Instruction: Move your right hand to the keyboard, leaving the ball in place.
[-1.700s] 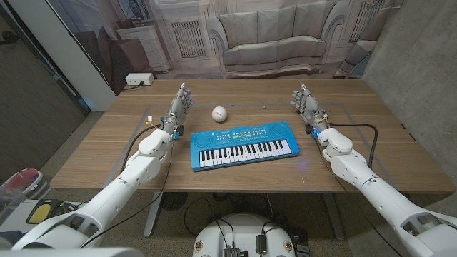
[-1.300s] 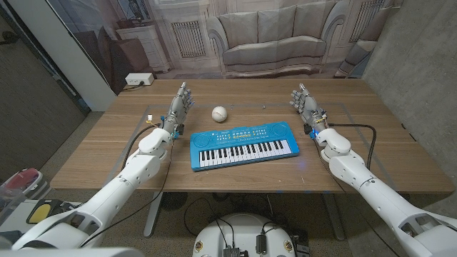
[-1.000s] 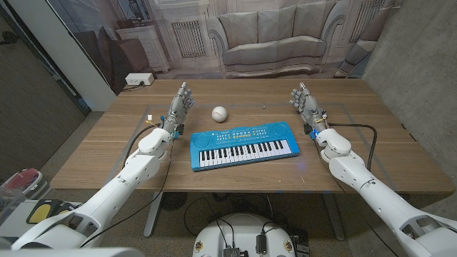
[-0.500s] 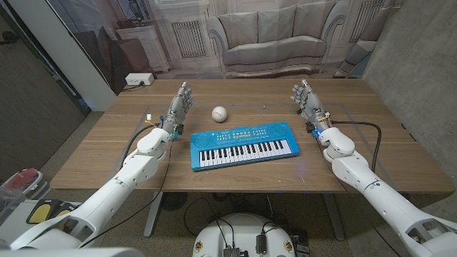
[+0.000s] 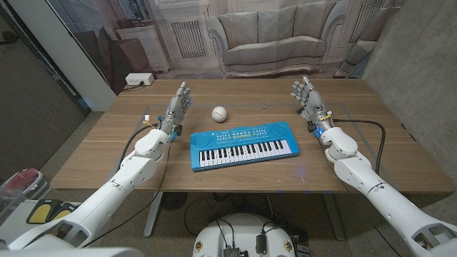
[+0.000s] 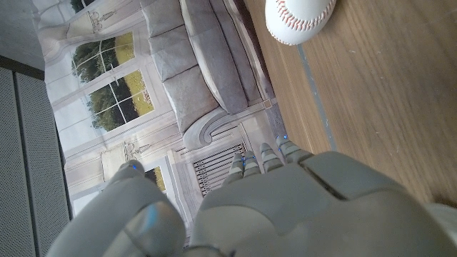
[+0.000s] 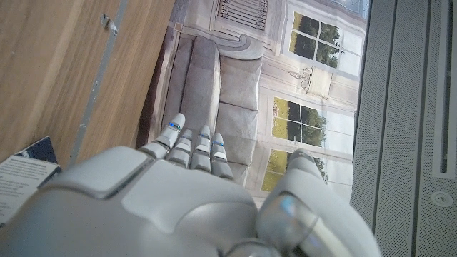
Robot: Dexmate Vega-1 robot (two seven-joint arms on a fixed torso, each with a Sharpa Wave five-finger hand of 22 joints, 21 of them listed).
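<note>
Centrally, blue keyboard (image 5: 244, 145) (white keys), untouched

Blue keyboard (image 5: 243, 146) flat at table middle; white red-stitched ball (image 5: 219, 113) near behind it.

Your left arm comes in from the bottom left corner and stretches forward over the table, forearm raised toward the wrist. Your left hand (image 5: 178, 102) points forward, about level, at its end, fingers extended and slightly apart, holding nothing. Your right arm mirrors it from the bottom right corner, a black cable looping beside its forearm. Your right hand (image 5: 306, 96) also points forward, about level, fingers loosely spread, empty. In each wrist view you see the back of that hand (image 6: 285, 207) (image 7: 164, 207), fingers pointing away, thumb out to one side.
</note>
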